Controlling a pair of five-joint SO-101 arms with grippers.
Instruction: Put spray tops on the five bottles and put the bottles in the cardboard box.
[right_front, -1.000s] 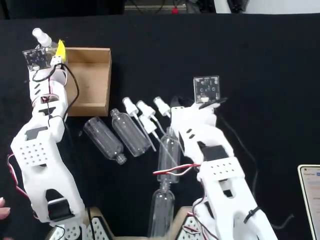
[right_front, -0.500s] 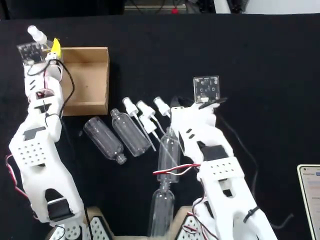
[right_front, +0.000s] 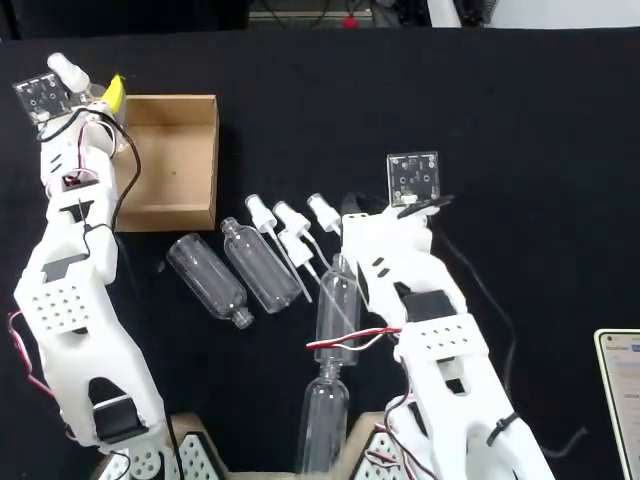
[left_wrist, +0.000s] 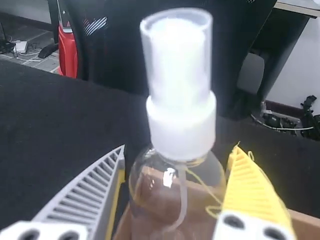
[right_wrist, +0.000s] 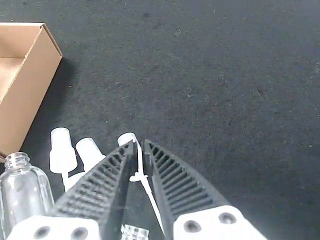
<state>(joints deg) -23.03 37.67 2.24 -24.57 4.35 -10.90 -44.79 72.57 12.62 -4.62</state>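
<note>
At the cardboard box's (right_front: 170, 160) far corner, the left claw (left_wrist: 180, 148) clenched a capped bottle (left_wrist: 170, 182); lowering it inside probably came next.

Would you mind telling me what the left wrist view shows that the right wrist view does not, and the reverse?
Left wrist view: a capped bottle held in the left end effector, with a red object in the room behind. Right wrist view: loose spray tops, an uncapped bottle and the right end effector. Shared: the cardboard box and the black table.
</note>
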